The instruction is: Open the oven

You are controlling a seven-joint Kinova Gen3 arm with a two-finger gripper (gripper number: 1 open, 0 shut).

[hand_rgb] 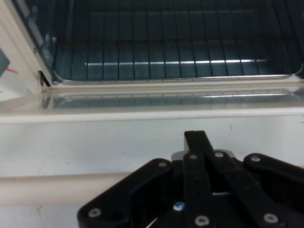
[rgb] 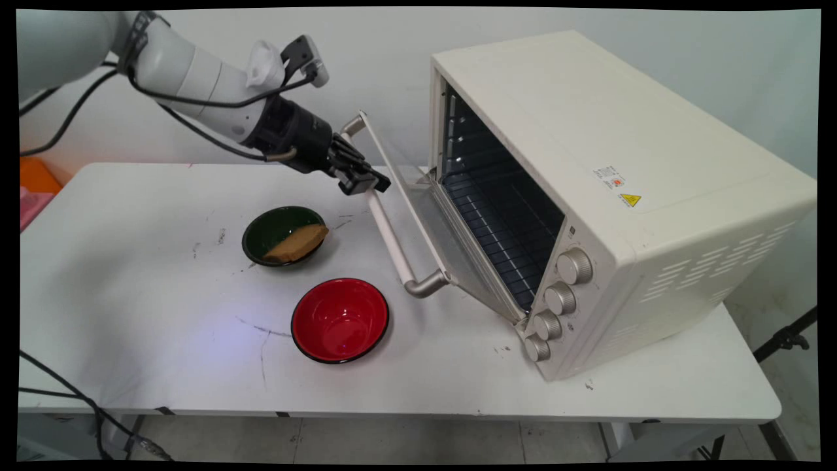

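You see the gripper (rgb: 366, 182) (hand_rgb: 195, 137) clenched, its fingers pressed together with no gap between them, resting at the upper end of the oven door's handle (rgb: 391, 232) (hand_rgb: 57, 189). The pale bar runs under the black linkage; you cannot tell whether the fingers clamp it or merely lie across it. The door (rgb: 418, 216) (hand_rgb: 118, 142) hangs partway down, tilted, neither shut nor fully flat. Just beyond the gripper, the cream oven (rgb: 588, 131) stands open-mouthed, its dark inside and wire rack (hand_rgb: 166, 61) bare as far as you can see, with four knobs (rgb: 574, 266) down its front edge. Below the gripper and nearer the camera, well apart from it, a green bowl (rgb: 274, 222) holds a brown slab (rgb: 297, 243), perhaps bread or a sponge. A red bowl (rgb: 340, 320) sits beside it, nothing in it, just off the handle's lower end. Both bowls rest untouched on the white table (rgb: 131, 294).
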